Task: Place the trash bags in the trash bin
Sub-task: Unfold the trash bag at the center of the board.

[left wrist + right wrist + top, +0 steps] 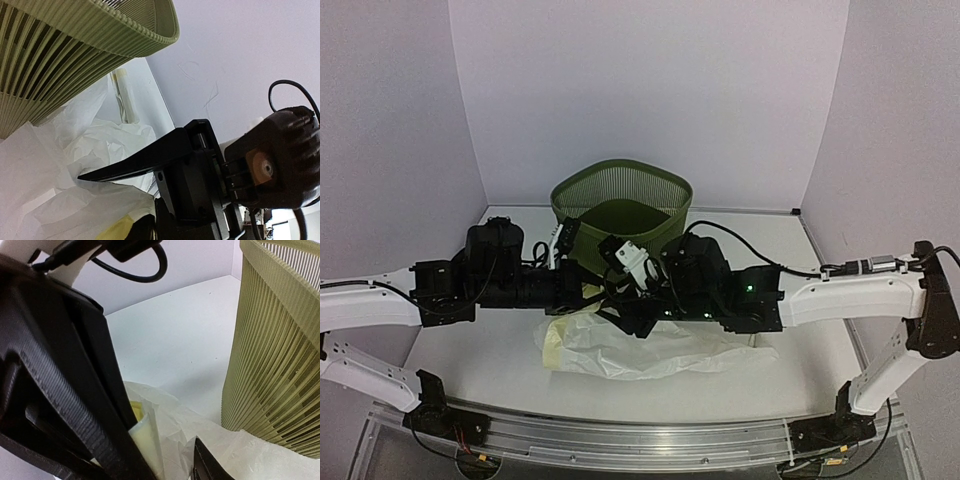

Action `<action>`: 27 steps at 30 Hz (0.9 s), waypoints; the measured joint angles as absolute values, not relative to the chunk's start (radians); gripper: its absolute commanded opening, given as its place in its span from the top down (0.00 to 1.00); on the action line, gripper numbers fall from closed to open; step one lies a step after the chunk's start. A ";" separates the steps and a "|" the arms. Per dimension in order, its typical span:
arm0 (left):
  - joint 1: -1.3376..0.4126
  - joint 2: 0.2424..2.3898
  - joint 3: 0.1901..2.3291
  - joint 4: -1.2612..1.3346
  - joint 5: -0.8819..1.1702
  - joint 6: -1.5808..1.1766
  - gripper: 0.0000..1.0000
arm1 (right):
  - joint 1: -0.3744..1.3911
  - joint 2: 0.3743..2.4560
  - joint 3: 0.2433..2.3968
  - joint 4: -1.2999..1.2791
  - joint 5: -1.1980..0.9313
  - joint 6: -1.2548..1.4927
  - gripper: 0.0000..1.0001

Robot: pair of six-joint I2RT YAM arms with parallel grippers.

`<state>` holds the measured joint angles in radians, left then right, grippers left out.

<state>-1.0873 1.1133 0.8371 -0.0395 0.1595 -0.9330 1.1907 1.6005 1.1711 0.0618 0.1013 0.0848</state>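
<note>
The left tool [107, 200] hung over the trash bags [660, 350], just in front of the trash bin [620, 190]. From its wrist view I could make out only one black finger [140, 160] clearly, stretched over the crumpled film, so I could not tell whether that tool was clenched or released. The right tool [170, 460] sat close beside it, also in front of the bin. Its broad finger [100, 405] and the other fingertip [202, 465] stood apart with a pale yellowish fold of the bags between them. Whether they actually pinched the film I could not tell. The bags lay crumpled on the counter [480, 360], partly raised up to the tools, on the near side of the bin and reaching up against its slatted wall. The bin stood upright towards the back, and both arms met above the film.
</note>
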 measured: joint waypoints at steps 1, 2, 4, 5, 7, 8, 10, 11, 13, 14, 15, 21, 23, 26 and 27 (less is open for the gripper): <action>-1.087 1.113 0.837 -0.039 0.158 -0.938 1.00 | 1.192 1.600 1.157 0.087 0.102 0.093 0.81; -1.087 1.113 0.837 -0.037 0.155 -0.942 1.00 | 1.193 1.600 1.148 0.106 0.101 0.100 0.89; -1.086 1.112 0.837 -0.033 0.143 -0.948 1.00 | 1.197 1.600 1.137 0.137 0.095 0.102 1.00; -1.086 1.110 0.838 -0.033 0.139 -0.951 1.00 | 1.199 1.600 1.133 0.142 0.099 0.109 1.00; -1.087 1.101 0.838 -0.042 0.122 -0.958 1.00 | 1.197 1.595 1.119 0.166 0.096 0.112 1.00; -1.088 1.097 0.838 -0.051 0.107 -0.963 1.00 | 1.196 1.591 1.113 0.175 0.095 0.115 1.00; -1.093 1.087 0.841 -0.085 0.068 -0.969 1.00 | 1.196 1.576 1.101 0.179 0.090 0.125 1.00; -1.096 1.083 0.846 -0.103 0.052 -0.970 1.00 | 1.196 1.564 1.096 0.177 0.089 0.129 1.00; -1.105 1.073 0.860 -0.136 0.023 -0.968 1.00 | 1.196 1.538 1.088 0.166 0.085 0.137 1.00; -1.108 1.068 0.867 -0.148 0.014 -0.966 1.00 | 1.196 1.526 1.087 0.158 0.084 0.141 1.00; -1.110 1.061 0.876 -0.162 0.004 -0.963 1.00 | 1.196 1.515 1.087 0.151 0.083 0.145 1.00; -1.103 0.987 0.915 -0.298 -0.108 -0.930 1.00 | 1.178 1.453 1.084 0.075 0.057 0.178 1.00; -1.093 0.951 0.915 -0.343 -0.143 -0.912 0.94 | 1.159 1.437 1.081 0.039 0.034 0.191 1.00; -1.090 0.899 0.908 -0.361 -0.135 -0.869 0.78 | 1.138 1.431 1.081 0.010 -0.013 0.203 1.00; -1.090 0.881 0.899 -0.353 -0.123 -0.854 0.72 | 1.132 1.431 1.081 0.001 -0.031 0.204 1.00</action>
